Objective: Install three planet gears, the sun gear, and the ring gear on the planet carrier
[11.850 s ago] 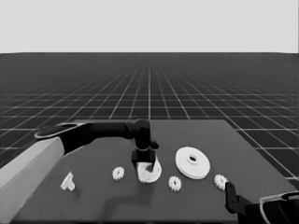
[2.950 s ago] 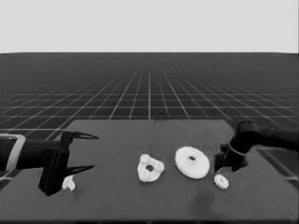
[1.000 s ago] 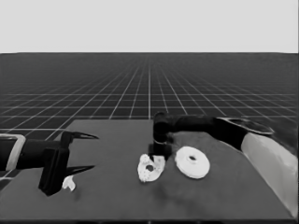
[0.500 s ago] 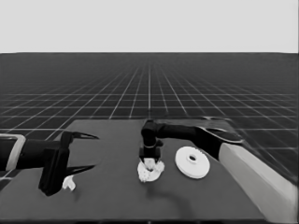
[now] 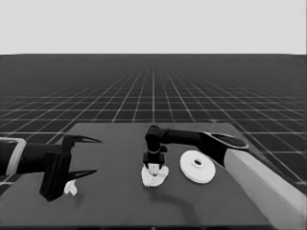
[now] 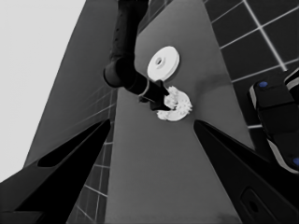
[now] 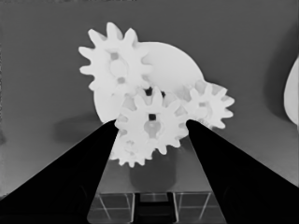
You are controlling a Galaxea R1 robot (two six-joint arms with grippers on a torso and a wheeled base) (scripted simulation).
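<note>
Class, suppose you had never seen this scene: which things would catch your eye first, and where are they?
The right hand stands over the smaller round part at mid-table, gripping a gear among three other gears there. Just right lies the larger round part. The left hand waits open at the table's left end, above a thin white piece.

A simulated test bench, not a real room: a dark table [image 5: 115, 201] stands on an endless grid floor [image 5: 153, 91] beneath a blank pale sky.

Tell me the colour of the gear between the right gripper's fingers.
White, like the other gears; the right wrist view shows the gear best.
</note>
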